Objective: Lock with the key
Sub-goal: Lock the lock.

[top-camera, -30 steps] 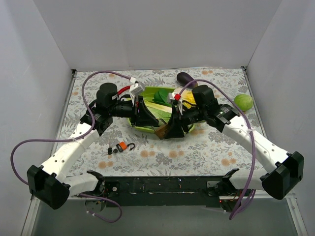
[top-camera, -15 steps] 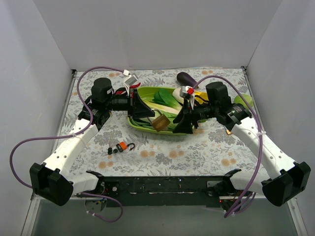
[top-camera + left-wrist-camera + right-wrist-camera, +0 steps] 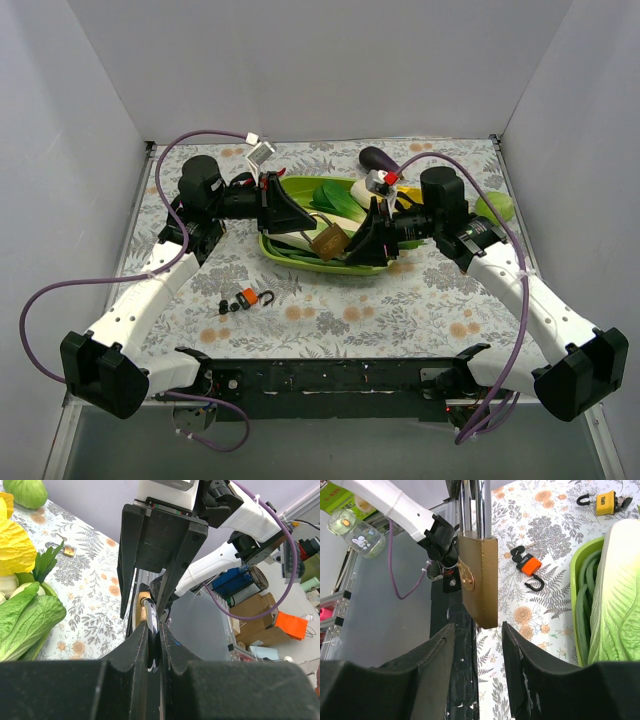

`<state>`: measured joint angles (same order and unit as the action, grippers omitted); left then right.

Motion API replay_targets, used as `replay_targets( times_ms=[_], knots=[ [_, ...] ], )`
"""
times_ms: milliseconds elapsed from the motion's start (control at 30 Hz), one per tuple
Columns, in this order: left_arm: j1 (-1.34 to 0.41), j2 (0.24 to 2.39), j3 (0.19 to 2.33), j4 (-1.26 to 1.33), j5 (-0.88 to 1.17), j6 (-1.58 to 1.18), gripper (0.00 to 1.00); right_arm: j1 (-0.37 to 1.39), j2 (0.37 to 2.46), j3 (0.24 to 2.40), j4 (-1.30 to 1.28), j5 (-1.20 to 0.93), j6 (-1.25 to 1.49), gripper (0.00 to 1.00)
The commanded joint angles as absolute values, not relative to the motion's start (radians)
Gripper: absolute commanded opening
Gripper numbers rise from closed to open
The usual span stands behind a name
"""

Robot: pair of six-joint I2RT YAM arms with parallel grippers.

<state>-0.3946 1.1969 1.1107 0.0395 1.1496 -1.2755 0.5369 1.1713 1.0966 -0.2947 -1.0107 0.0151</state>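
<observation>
Brass padlock [image 3: 479, 582] in left hand [image 3: 154, 636] (by shackle [image 3: 476, 505])

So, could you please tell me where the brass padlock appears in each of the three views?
Top external: brass padlock at the centre, over the green tray.
Left wrist: lower centre, seen edge-on.
Right wrist: upper centre, its body in full view.
Shared landmark: the floral table cover.
</observation>
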Motion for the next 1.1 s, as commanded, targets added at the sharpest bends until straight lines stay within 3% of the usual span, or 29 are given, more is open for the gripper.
replay_targets(
  times_ms=[0,300,400,433,733,1067],
  knots=[
    [-0.394,1.172,1.131,0.155,1.173,-1.341,0.0,0.535,1.146,1.08,-0.201,-1.055,0.08,0.49],
    [-0.394,1.175,1.126,0.172,1.169,-1.356,0.0,0.535,1.17,1.063,-0.137,-1.124,0.163,0.26],
    [-0.394,1.172,1.112,0.179,1.166,-1.356,0.0,0.535,1.172,1.055,-0.117,-1.143,0.189,0.11],
    [-0.394,1.172,1.111,0.179,1.164,-1.356,0.0,0.535,1.169,1.054,-0.117,-1.144,0.193,0.02],
    [-0.376,1.192,1.135,0.212,1.152,-1.373,0.0,0.517,1.135,1.008,-0.267,-1.161,0.146,0.01],
    [-0.342,1.272,1.23,0.31,1.154,-1.448,0.0,0.37,1.042,0.856,-0.48,-1.17,0.034,0.01]
  ],
)
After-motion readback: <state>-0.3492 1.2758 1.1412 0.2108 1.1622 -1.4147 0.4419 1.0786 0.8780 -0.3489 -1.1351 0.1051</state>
